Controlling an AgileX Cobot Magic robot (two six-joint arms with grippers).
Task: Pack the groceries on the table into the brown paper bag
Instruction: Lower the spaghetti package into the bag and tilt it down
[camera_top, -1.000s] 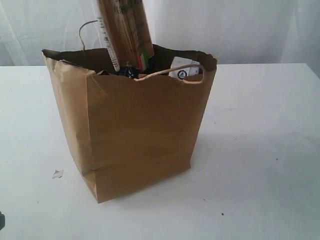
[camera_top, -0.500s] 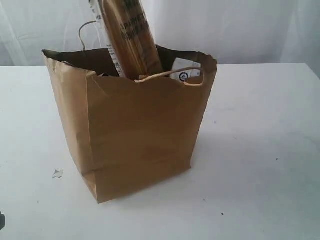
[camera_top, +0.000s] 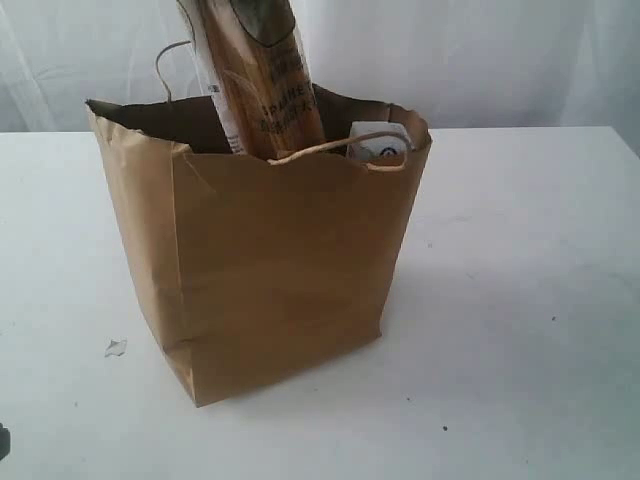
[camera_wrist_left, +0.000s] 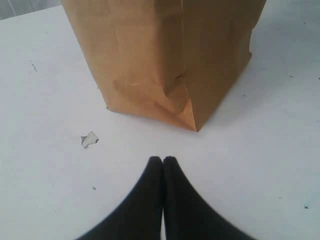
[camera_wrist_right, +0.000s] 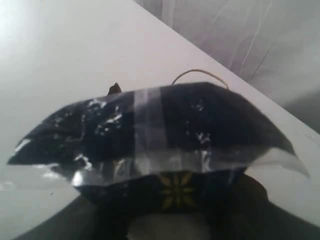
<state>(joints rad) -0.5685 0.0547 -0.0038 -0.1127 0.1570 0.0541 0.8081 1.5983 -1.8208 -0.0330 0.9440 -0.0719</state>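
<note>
The brown paper bag (camera_top: 280, 270) stands upright on the white table (camera_top: 520, 300). A spaghetti pack (camera_top: 262, 80) pokes steeply out of its open top, its lower part inside the bag. The top of a small white-blue carton (camera_top: 378, 145) shows at the bag's right rim. In the right wrist view my right gripper (camera_wrist_right: 175, 200) is shut on the spaghetti pack's dark end (camera_wrist_right: 165, 125), which hides most of the bag below; this gripper is above the exterior view's frame. My left gripper (camera_wrist_left: 163, 160) is shut and empty, low over the table just short of the bag's bottom corner (camera_wrist_left: 192, 125).
A small scrap of paper (camera_top: 115, 348) lies on the table left of the bag, also near my left gripper as the scrap (camera_wrist_left: 89, 139). One twisted handle (camera_top: 340, 148) droops over the bag's front rim. A white curtain hangs behind the table.
The spaghetti pack has sunk deeper into the bag, and its dark lower end has dropped below the rim. The left gripper has not moved.
</note>
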